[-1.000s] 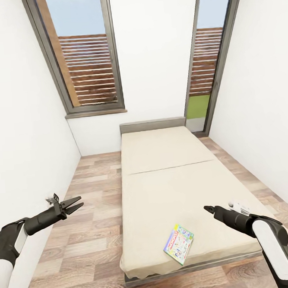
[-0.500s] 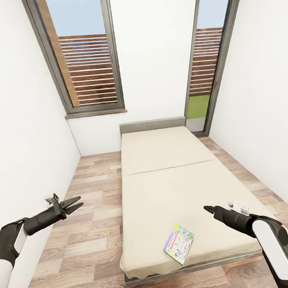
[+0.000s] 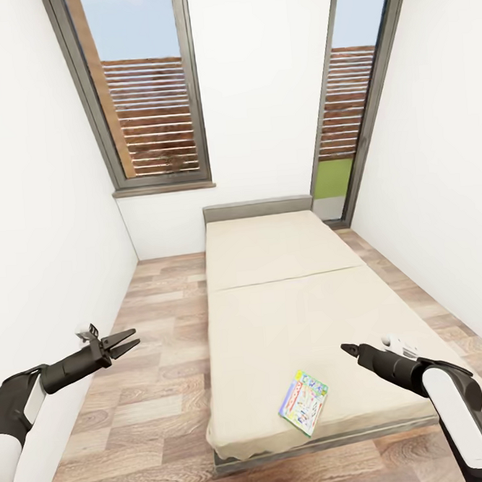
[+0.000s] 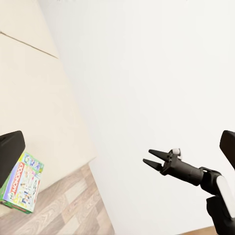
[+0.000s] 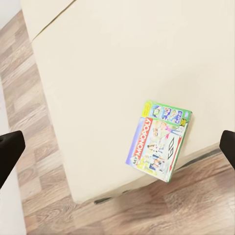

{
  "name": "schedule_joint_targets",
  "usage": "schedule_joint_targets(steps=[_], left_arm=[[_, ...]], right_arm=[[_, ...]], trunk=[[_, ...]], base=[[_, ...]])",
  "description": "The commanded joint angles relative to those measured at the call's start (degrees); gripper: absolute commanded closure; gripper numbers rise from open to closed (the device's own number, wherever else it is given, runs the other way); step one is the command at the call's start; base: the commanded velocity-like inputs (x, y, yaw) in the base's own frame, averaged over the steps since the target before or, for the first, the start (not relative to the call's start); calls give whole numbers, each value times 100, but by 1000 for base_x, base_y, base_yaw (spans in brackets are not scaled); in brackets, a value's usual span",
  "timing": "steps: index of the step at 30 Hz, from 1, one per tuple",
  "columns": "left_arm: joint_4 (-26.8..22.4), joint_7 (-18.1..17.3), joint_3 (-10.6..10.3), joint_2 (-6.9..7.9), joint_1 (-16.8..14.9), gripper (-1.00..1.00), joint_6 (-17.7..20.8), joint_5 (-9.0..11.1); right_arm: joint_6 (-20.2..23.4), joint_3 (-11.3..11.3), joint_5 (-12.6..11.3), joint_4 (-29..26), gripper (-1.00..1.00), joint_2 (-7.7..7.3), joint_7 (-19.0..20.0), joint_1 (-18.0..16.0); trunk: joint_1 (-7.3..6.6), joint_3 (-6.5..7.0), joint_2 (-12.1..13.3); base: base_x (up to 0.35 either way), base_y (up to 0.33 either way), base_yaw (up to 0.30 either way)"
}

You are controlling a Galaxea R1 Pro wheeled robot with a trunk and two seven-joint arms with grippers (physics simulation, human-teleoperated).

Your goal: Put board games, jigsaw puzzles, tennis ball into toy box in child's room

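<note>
Right gripper [image 3: 349, 350]: nearest, raised over the bed's near right part; its dark fingers are spread apart in the left wrist view [image 4: 152, 160] and hold nothing.
Left gripper [image 3: 127, 340]: raised over the wooden floor [image 3: 144, 393] to the left of the bed; fingers parted in a V, nothing between them.
Board game [image 3: 304, 402]: one thin flat box, white-green face with a red band reading MONOPOLY and small cartoon pictures; it lies flat and slightly turned on the mattress, close to the bed's near edge, between the two grippers and apart from both [image 5: 159, 140].
Bed [image 3: 273, 282]: low, wide, beige mattress with a crease across its middle; grey headboard at the far end.
Windows [image 3: 150, 103]: two tall dark-framed panes in the far white wall, slatted fence outside.
</note>
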Motion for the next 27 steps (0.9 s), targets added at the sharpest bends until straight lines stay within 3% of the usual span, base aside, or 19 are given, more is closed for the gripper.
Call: schedule_joint_targets(steps=[1, 8, 19, 27], left_arm=[[2, -19, 1, 0, -3, -100, 60, 0], [2, -17, -1, -44, 1, -100, 60, -4], [2, -16, -1, -53, 1, -100, 60, -4], [2, -17, -1, -53, 1, -100, 59, -4]], right_arm=[[19, -2, -60, -9, -100, 1, -54, -5], [19, -1, -66, -13, -100, -4, -54, -5], [19, -1, -68, -13, -100, -4, -54, -5], [19, -1, -68, -13, -100, -4, -54, -5]], trunk=[[3, -12, -12], [3, -14, -12], [3, -15, -12], [3, -15, -12]], base=[[-58, 59, 120], [-15, 15, 174], [-1, 7, 50], [0, 126, 25]])
